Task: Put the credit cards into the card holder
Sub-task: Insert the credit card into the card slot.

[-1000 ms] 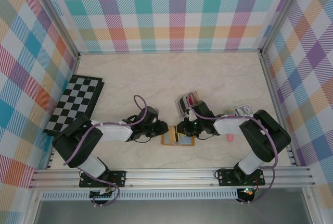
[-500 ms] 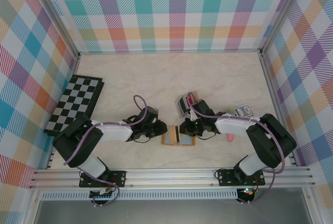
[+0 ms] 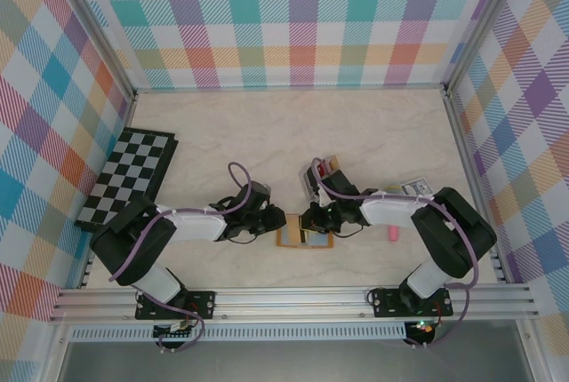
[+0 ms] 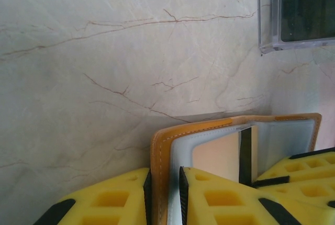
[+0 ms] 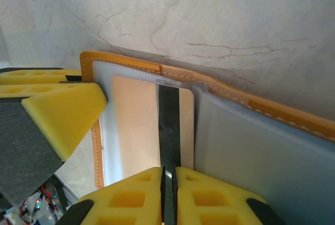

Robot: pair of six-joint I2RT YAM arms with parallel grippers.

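Chessboard [image 3: 126, 178] left, clear rack [image 3: 311, 185] (behind card holder [image 3: 286, 238])

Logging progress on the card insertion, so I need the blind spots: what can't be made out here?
Top external: the card holder is partly covered by the left gripper and right gripper; pockets unreadable.
Right wrist: the credit card's near end is hidden in the right gripper; whether it sits inside a pocket is unclear.
Left wrist: the clear case is cut off by the frame's corner; contents dark.
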